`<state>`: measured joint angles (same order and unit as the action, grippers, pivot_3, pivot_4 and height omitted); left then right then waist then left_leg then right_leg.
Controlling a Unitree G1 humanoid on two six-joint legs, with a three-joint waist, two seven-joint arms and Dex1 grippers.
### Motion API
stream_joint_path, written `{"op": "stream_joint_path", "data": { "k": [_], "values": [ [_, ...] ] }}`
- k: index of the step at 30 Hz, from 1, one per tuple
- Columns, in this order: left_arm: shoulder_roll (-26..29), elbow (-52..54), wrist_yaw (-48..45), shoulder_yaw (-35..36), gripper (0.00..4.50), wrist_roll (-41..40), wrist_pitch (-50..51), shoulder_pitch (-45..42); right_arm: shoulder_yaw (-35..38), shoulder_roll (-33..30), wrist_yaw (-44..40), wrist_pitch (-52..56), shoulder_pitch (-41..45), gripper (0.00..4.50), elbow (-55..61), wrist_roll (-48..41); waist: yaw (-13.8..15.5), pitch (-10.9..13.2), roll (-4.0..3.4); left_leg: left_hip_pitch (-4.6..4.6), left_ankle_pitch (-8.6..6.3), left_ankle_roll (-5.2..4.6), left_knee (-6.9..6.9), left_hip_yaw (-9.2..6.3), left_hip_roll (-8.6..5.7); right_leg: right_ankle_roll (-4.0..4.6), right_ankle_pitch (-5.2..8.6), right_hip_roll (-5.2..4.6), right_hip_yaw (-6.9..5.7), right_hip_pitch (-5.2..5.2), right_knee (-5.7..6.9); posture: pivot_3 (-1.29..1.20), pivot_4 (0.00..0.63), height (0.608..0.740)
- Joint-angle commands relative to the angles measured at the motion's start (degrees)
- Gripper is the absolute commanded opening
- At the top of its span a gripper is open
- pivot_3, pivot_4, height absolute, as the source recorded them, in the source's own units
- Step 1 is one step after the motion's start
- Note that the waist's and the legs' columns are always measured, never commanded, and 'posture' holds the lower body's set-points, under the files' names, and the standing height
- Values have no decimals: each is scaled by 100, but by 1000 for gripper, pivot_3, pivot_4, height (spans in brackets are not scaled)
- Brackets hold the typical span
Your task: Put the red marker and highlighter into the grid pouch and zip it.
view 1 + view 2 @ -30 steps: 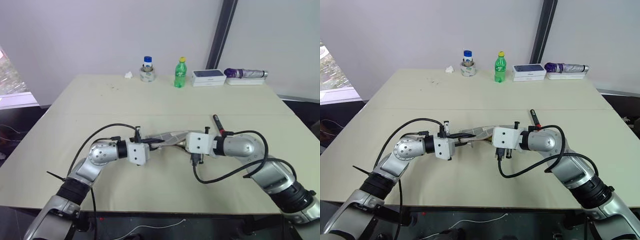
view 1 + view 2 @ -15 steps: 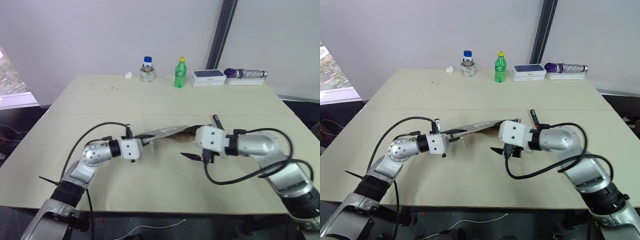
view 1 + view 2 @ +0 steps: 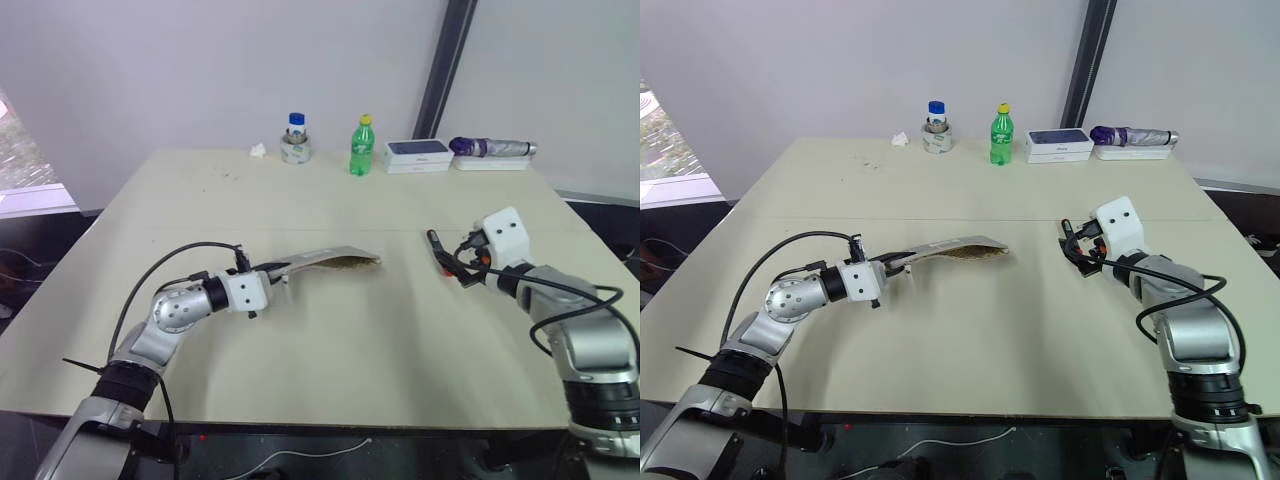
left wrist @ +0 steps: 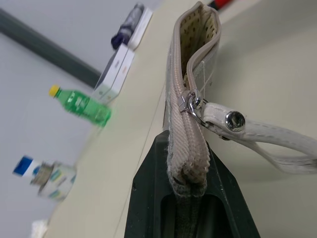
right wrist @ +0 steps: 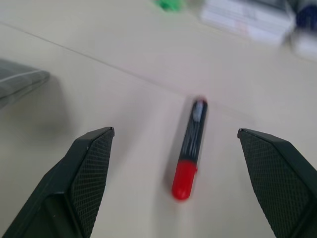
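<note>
From my head cameras, the right gripper (image 3: 1083, 252) hides part of the red marker (image 5: 190, 150) right of the table's (image 3: 330, 350) centre. The left gripper (image 4: 188, 163) covers the grid pouch's (image 4: 190, 94) near end, and I cannot see what the pouch holds.

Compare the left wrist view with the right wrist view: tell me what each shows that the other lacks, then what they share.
Left wrist view alone: the left gripper shut on the end of the grid pouch, the pouch's open mouth, its zipper pull and white strap, and a blue-capped bottle.

Right wrist view alone: the right gripper with its jaws wide apart, apart from the red marker, which shows whole, lying on the table.

Both: the pouch, the marker, the table, the green bottle and the white boxes.
</note>
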<state>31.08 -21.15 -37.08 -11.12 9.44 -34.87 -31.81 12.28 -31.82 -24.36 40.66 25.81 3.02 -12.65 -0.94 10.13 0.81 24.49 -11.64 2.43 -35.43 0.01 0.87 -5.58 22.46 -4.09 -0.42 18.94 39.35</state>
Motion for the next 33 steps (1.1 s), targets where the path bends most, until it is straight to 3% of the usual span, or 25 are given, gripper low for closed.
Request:
{"op": "stream_joint_path", "data": {
  "k": [1, 16, 19, 25, 33],
  "values": [
    [6, 167, 61, 34, 0, -10, -68, -18, 313, 300, 101, -271, 295, 4140, -487, -281, -5, 0, 0, -1, 0, 0, 3, 2, 0, 0, 0, 0, 2, 3, 1, 0, 150, 740],
    [54, 453, 54, 16, 0, -34, 40, 229, -161, 363, 349, -2002, 1225, 4140, -3293, 482, 6, 1, -3, 1, 0, 0, 5, 12, 1, 0, 0, -2, 9, 11, 3, 0, 150, 740],
    [34, 515, 44, 0, 0, -25, 82, 222, -208, 368, 370, -2057, 1369, 3262, -3776, 544, 3, 1, -3, 0, 0, 0, 6, 13, 1, 0, 0, -2, 9, 11, 2, 0, 150, 740],
    [82, 542, 33, 38, 0, -19, 116, 178, 105, 436, 231, -1657, 1223, 359, -3446, 52, 21, 1, -3, 1, 1, 1, 5, 14, 1, 0, 0, -3, 9, 8, 1, 0, 150, 740],
    [83, 607, 40, 36, 0, -39, 173, 205, 253, -116, -1371, -829, -108, 348, 672, -1666, 23, 4, -9, 15, 0, -1, 9, 14, 2, 0, 0, -2, 10, 23, 0, 0, 150, 740]
  ]
}}
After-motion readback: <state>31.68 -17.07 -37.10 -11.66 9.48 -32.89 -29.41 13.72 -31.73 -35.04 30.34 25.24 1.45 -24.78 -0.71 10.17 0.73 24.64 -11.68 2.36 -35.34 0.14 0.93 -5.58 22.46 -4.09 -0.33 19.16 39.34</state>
